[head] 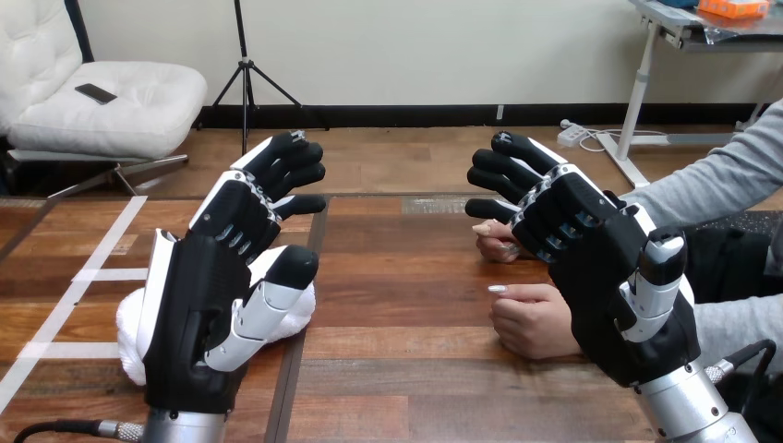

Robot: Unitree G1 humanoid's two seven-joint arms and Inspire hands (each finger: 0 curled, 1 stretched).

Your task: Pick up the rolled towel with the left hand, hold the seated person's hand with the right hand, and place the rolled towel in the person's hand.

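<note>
Since neither robot hand has closed on anything yet, the step in hand looks like the first reach for the towel. Doing it well means lowering the robot's black-and-white left hand (217, 295) so its fingers wrap across the roll's width rather than pinching one end, which could let the soft white rolled cloth towel (132, 325) sag or come unrolled. That towel lies on the brown wooden plank table (397, 369) at the view's left, behind and under the left hand, which hides its middle; whether the palm touches it I cannot tell. The left hand is wide open, fingers straight and slightly fanned, thumb out to the side, gripping nothing. The robot's right hand (600, 268) is likewise spread, fingers extended and thumb apart, empty, raised in front of the seated person's two hands. The person's nearer hand (531, 323) rests loosely curled on the table just beside the right hand's palm, and the person's farther hand (497, 242) lies beyond it, partly covered by the robot's fingers; I see no grasp on either. For the right hand, a slow approach and a light closing seem safest.
</note>
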